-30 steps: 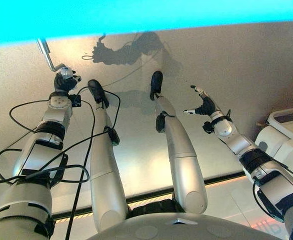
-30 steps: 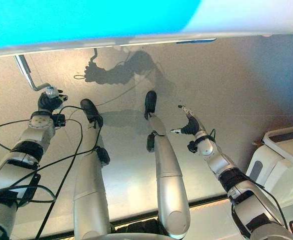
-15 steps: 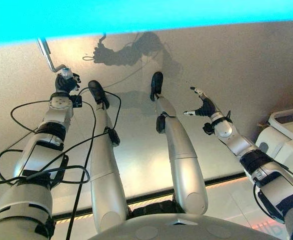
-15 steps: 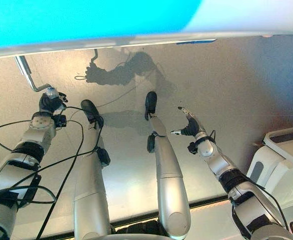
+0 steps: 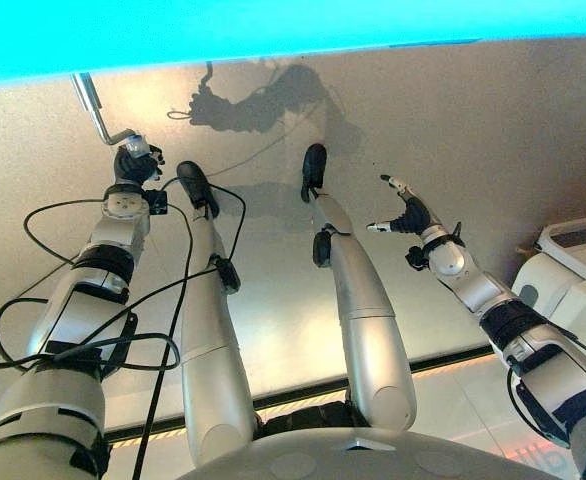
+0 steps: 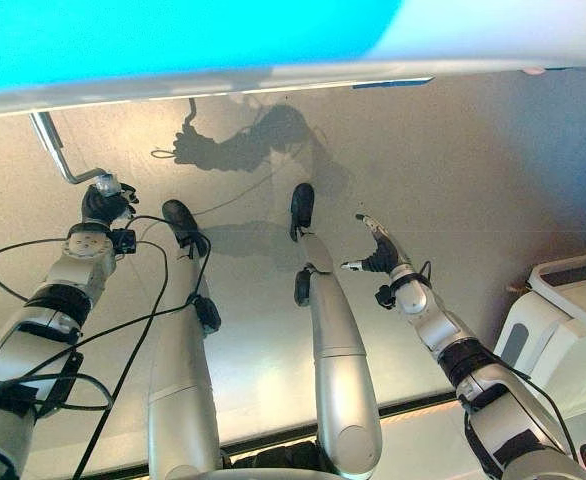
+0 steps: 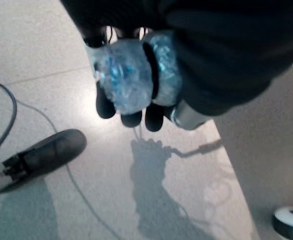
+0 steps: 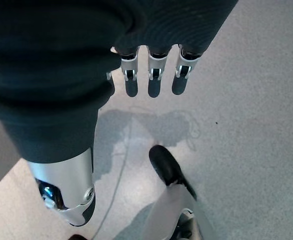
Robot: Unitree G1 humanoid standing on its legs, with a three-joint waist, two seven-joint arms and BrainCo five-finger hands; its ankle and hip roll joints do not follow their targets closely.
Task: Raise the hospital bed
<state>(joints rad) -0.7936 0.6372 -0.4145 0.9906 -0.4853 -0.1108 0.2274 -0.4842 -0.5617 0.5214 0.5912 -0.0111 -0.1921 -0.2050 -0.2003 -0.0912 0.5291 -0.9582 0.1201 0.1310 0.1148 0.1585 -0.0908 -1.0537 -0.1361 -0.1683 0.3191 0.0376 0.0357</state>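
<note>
Grey floor (image 5: 533,120) under hospital bed (image 5: 223,30) edge. Left hand (image 5: 133,163) fingers curled round crank handle (image 5: 95,108) knob below the bed's edge; right hand (image 5: 405,210) loose-fingered, holding nothing. Risk: wrapped knob slipping from grip mid-turn, stalling the lift.

A pale grey speckled floor (image 5: 493,130) spreads under everything. Across the far side runs the hospital bed (image 5: 273,30), its bright turquoise edge along the top of both eye views, with a bent metal crank (image 5: 95,110) reaching down from it toward the floor at the left. At the right edge a white moulded unit (image 5: 573,270) stands on the floor.
</note>
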